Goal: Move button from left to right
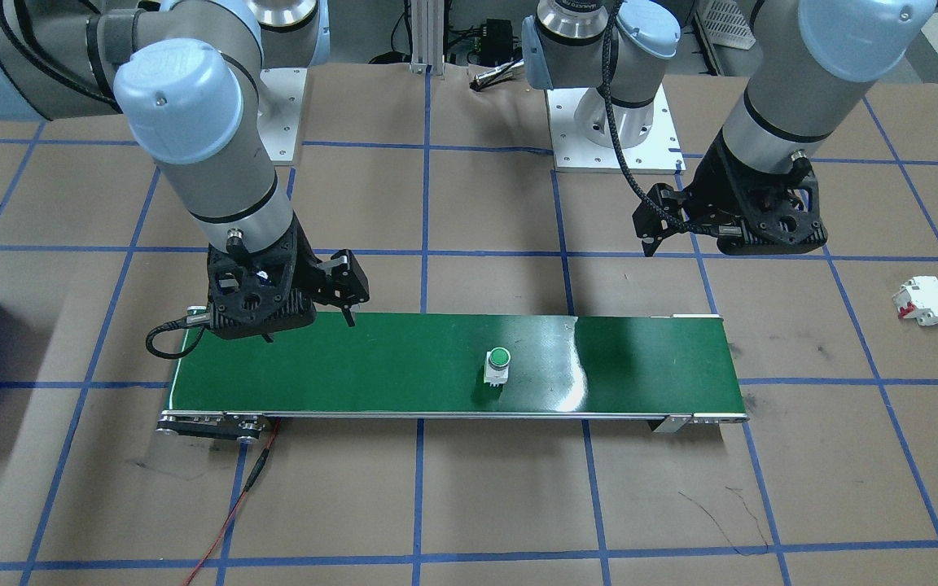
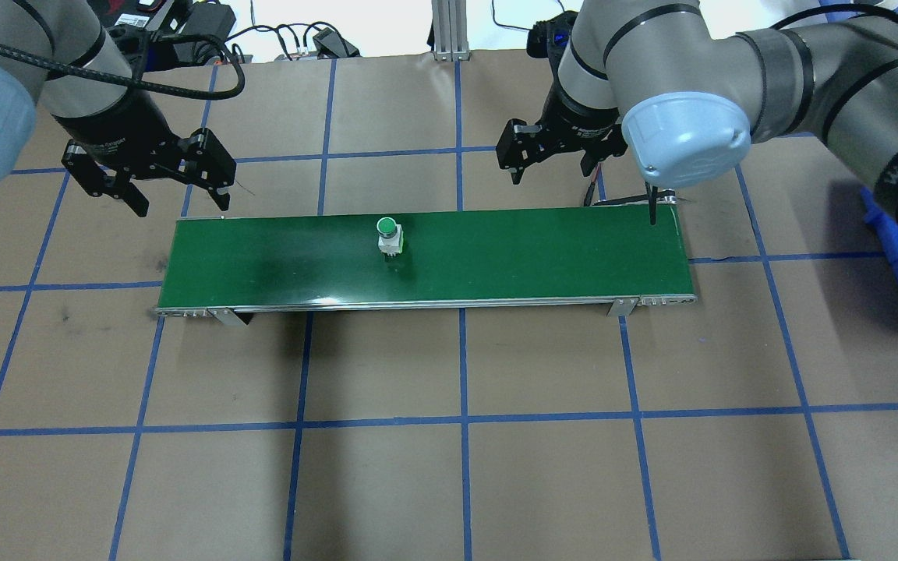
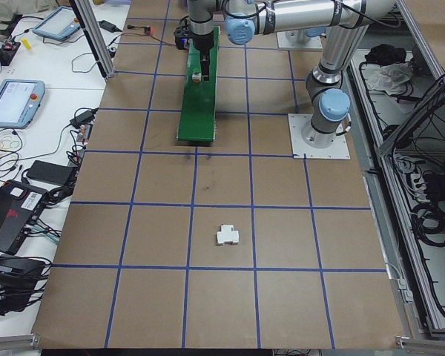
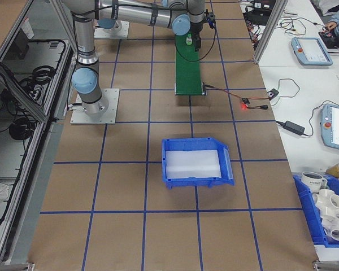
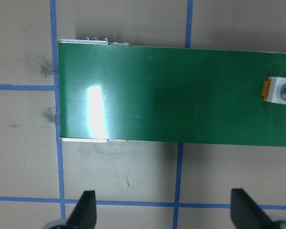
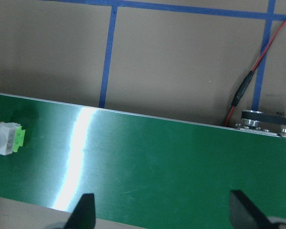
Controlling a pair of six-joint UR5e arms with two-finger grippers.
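The button (image 2: pixel 389 235), with a round green cap on a white body, stands upright on the green conveyor belt (image 2: pixel 535 257), slightly left of its middle in the overhead view. It shows at the right edge of the left wrist view (image 5: pixel 281 90) and the left edge of the right wrist view (image 6: pixel 5 138). My left gripper (image 2: pixel 180 199) hovers open behind the belt's left end, its fingertips (image 5: pixel 86 210) wide apart and holding nothing. Behind the belt's right end hangs my right gripper (image 2: pixel 583 191), also open and empty, far from the button.
A white breaker (image 1: pixel 923 301) with a red switch lies on the brown paper beyond the belt's left end. A blue bin (image 4: pixel 198 164) sits past the belt's right end. A red wire (image 1: pixel 233 521) runs from the belt's right end.
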